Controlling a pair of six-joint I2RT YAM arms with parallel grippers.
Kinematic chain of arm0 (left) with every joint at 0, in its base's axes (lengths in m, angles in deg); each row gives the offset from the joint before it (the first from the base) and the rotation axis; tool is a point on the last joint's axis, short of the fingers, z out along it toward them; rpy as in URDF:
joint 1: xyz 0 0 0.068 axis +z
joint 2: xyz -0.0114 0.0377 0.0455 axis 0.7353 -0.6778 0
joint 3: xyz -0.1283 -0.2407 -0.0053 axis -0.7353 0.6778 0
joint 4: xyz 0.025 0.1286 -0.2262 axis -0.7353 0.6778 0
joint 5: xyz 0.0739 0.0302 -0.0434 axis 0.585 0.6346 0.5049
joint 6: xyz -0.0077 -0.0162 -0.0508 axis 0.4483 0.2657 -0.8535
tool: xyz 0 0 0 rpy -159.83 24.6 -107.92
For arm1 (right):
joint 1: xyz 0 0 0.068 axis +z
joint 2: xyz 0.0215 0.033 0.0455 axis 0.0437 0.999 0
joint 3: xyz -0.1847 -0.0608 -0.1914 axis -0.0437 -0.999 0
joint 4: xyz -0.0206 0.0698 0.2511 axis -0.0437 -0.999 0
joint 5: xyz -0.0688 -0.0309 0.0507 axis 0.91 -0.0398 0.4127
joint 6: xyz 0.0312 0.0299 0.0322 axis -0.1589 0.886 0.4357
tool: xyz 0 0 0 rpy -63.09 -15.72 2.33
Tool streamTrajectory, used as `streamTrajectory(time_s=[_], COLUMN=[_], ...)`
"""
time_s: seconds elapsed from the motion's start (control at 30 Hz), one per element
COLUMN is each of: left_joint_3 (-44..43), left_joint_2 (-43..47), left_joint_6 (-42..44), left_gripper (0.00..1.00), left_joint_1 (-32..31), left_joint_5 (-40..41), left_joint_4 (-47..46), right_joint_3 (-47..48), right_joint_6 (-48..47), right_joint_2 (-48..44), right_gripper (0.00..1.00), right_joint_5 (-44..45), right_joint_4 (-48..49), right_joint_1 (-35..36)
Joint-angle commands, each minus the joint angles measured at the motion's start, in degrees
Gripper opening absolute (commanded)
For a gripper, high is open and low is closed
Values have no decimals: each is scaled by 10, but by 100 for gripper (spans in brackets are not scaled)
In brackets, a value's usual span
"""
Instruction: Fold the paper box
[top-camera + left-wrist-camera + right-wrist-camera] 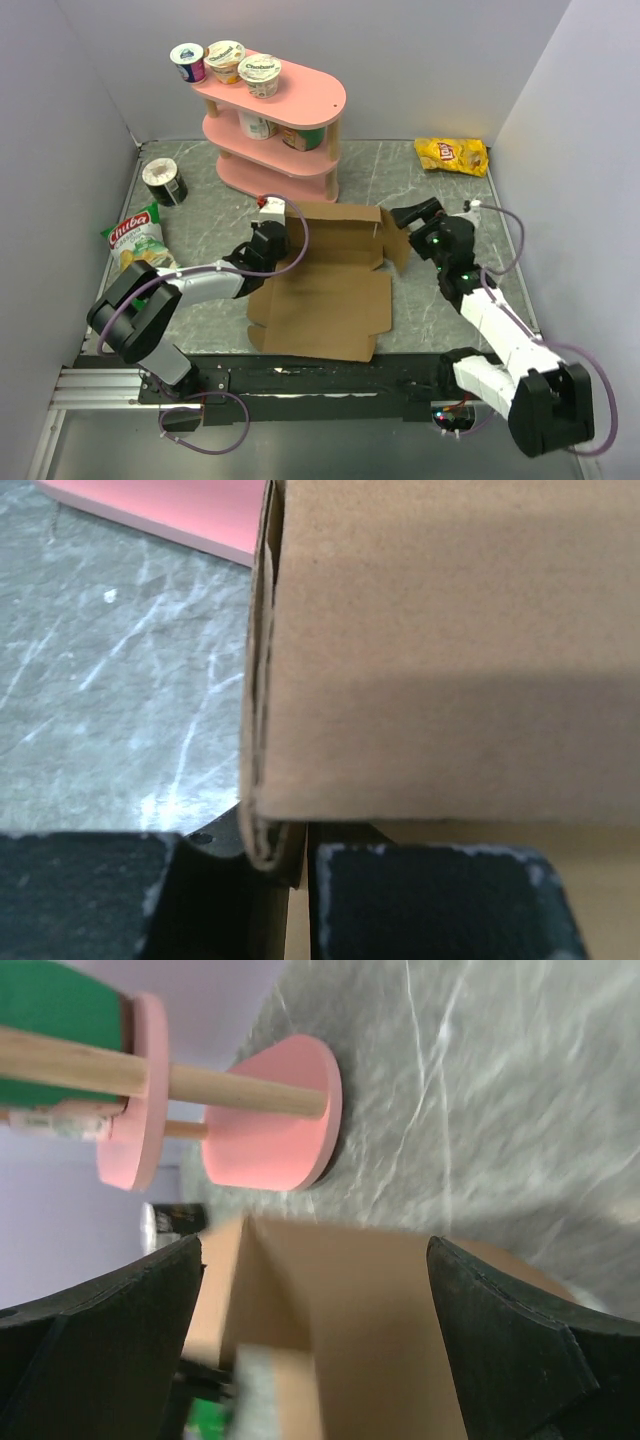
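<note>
The paper box (pixel 325 295) is a brown die-cut sheet lying in the middle of the table, with its far wall folded up. My left gripper (pixel 270 240) is at the far left corner of the box. In the left wrist view the doubled cardboard wall (pixel 262 780) runs down between my left gripper's (pixel 243 880) black pads, which are closed on it. My right gripper (pixel 410 218) is open by the raised right flap. In the right wrist view my right gripper (pixel 315 1340) has its fingers spread wide, with the box (pixel 380 1340) beyond the gap.
A pink three-tier shelf (pixel 275 110) with yogurt cups (pixel 228 60) on top stands just behind the box. A dark can (pixel 165 182) and a green chip bag (pixel 135 240) lie at the left. A yellow chip bag (pixel 452 155) lies at the far right. Walls enclose the table.
</note>
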State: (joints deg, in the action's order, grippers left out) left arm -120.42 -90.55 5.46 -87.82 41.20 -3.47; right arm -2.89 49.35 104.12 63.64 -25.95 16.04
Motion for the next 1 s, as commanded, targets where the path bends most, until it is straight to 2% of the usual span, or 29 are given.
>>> streamTrajectory(time_s=[0.0,0.1,0.2,0.3,0.5,0.6,0.73,0.8,0.97], left_joint_3=[11,13,12,12,13,13,15,15,15], left_joint_2=[30,34,32,28,29,30,32,32,30], left_joint_6=[9,5,5,5,4,4,5,4,4], left_gripper=[14,14,13,13,13,13,13,13,13], left_joint_1=[25,33,35,35,35,35,35,35,35], left_joint_5=[-19,-30,-34,-38,-47,-47,-46,-47,-49], left_joint_4=[29,29,30,29,25,27,23,22,23], right_joint_3=[-17,-71,-83,-77,-4,19,23,26,33], right_joint_6=[-154,-213,-273,-316,-419,-452,-460,-461,-468], right_joint_2=[-69,-139,-175,-157,-37,19,76,93,125], right_gripper=[100,100,100,100,99,93,78,75,58], right_joint_5=[-73,-141,-149,-148,-172,-194,-207,-223,-232], right_joint_4=[-25,5,-28,-44,-65,-63,-17,6,20], right_joint_1=[-83,-115,-115,-114,-116,-115,-114,-113,-106])
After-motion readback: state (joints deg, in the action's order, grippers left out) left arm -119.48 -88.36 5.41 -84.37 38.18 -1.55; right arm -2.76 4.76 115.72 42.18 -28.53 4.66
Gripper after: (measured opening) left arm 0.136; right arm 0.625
